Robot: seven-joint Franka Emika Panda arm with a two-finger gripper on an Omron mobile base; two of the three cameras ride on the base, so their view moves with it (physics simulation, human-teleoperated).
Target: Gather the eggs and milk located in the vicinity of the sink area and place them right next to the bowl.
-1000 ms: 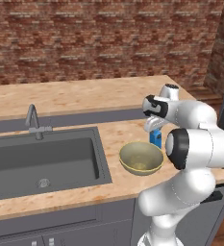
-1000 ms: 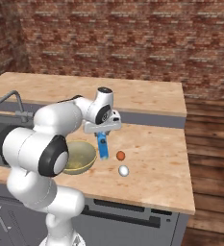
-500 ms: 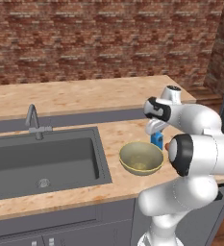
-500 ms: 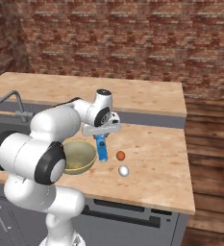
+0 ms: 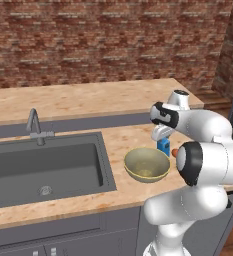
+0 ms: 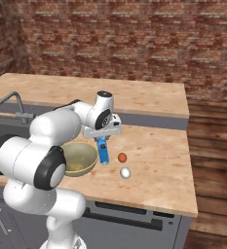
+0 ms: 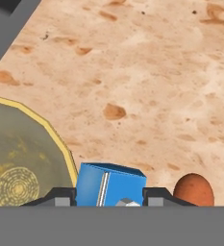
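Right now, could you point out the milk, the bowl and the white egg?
milk (image 6: 104,154): right base view, blue side of carton.
bowl (image 5: 147,165): left base view, its inner wall.
white egg (image 6: 125,172): right base view, middle of shell.

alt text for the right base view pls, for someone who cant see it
The white arm's gripper is shut on the blue milk carton, which stands on the wooden counter beside the olive-yellow bowl. A small reddish-brown egg and a white egg lie just right of the carton, against a brick wall backdrop.

Red brick wall (image 5: 88,45), speckled wooden counter (image 6: 154,165), plank floor (image 6: 212,146)
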